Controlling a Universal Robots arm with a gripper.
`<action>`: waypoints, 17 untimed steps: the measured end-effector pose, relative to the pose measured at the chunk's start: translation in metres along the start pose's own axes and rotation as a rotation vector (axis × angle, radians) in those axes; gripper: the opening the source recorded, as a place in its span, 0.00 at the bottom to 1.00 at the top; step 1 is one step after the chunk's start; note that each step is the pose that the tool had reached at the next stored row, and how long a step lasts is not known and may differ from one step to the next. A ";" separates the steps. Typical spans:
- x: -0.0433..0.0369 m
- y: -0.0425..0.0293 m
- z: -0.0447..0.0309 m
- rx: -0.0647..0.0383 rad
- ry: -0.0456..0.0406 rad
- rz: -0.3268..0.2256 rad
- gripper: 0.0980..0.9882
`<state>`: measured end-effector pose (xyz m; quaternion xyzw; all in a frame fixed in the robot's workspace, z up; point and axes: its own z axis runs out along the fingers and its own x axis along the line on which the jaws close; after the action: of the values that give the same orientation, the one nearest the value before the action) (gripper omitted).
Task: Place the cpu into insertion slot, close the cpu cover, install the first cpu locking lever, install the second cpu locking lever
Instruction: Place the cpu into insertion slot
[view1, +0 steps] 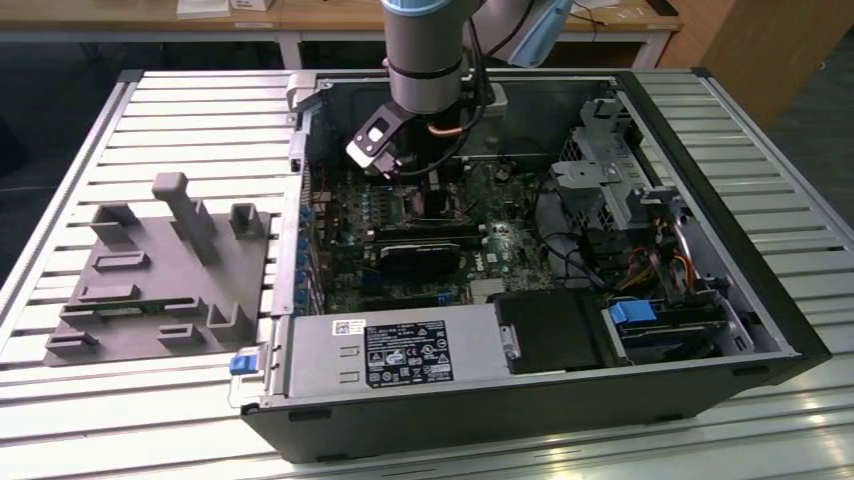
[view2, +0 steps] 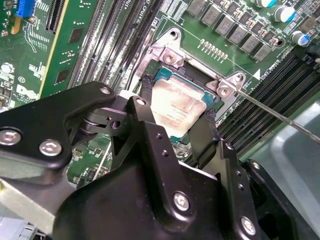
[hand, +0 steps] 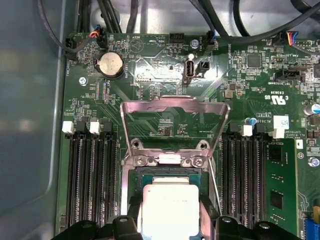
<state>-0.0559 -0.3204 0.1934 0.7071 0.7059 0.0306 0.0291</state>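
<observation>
Gripper (view2: 178, 101) pinches the cpu (hand: 170, 210); hold it flat over the insertion slot (hand: 165, 176) (the cpu cover (hand: 175, 103) stands open).

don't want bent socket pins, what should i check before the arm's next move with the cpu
1. thin silvery metal-frame cpu cover swung up off the socket: ok
2. silvery-grey square cpu gripped on two sides by the black gripper: ok
3. cpu lined up over the square black insertion slot: ok
4. cpu lying flat and fully down in the slot: cannot tell
5. thin metal locking lever unlatched and out of the cover's way: ok
</observation>
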 end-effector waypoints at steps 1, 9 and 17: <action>0.0000 0.0000 0.0001 0.000 -0.0002 0.000 0.49; 0.0006 0.0002 0.0003 0.000 0.0000 0.000 0.49; 0.0010 0.0014 0.0004 0.000 0.0000 0.000 0.49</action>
<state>-0.0545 -0.3194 0.1932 0.7072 0.7058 0.0306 0.0291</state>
